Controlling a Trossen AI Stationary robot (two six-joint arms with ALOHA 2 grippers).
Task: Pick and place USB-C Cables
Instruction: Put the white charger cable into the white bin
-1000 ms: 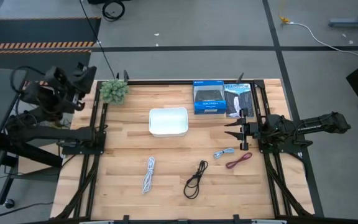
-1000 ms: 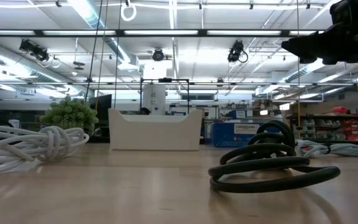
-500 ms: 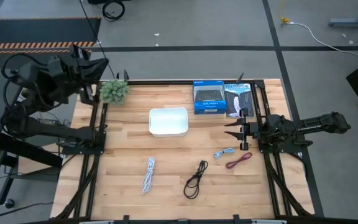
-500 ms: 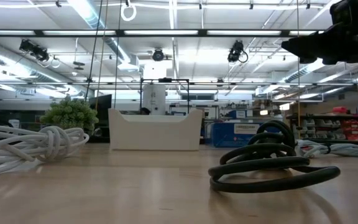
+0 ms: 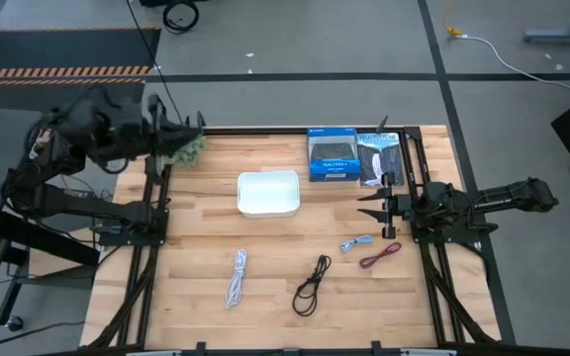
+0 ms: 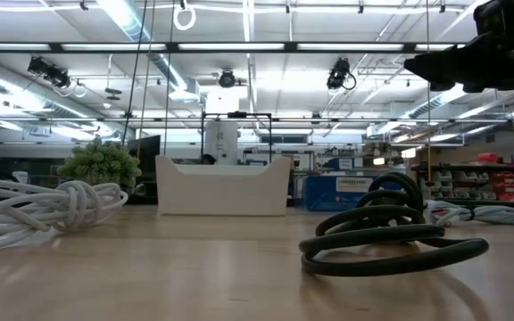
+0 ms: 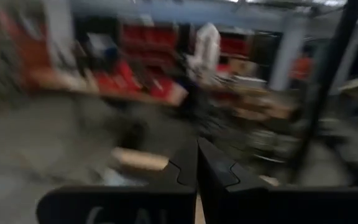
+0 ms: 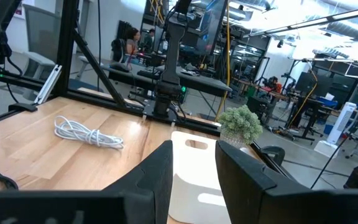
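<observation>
Four cables lie on the wooden table's near half: the white cable (image 5: 237,276) (image 6: 43,209) (image 8: 89,134), the black cable (image 5: 311,285) (image 6: 391,234), the light blue-grey cable (image 5: 356,242) (image 6: 473,214) and the dark red cable (image 5: 381,255). No gripper touches them. My left gripper (image 5: 194,127) (image 7: 197,165) is shut and hovers over the table's far left corner, by the small plant (image 5: 181,145). My right gripper (image 5: 364,209) (image 8: 193,171) is open. It hangs above the table's right side, just beyond the blue-grey and red cables.
A white bin (image 5: 268,193) (image 6: 223,185) (image 8: 194,168) stands at the table's middle, toward the far side. A blue box (image 5: 332,155) and a Yellowstone book (image 5: 379,158) lie at the far right. Dark frame rails (image 5: 151,213) run along both sides.
My left arm has swung from outside the table's left edge toward the right, and its gripper now reaches over the plant at the far left corner. The right arm and the cables have stayed still.
</observation>
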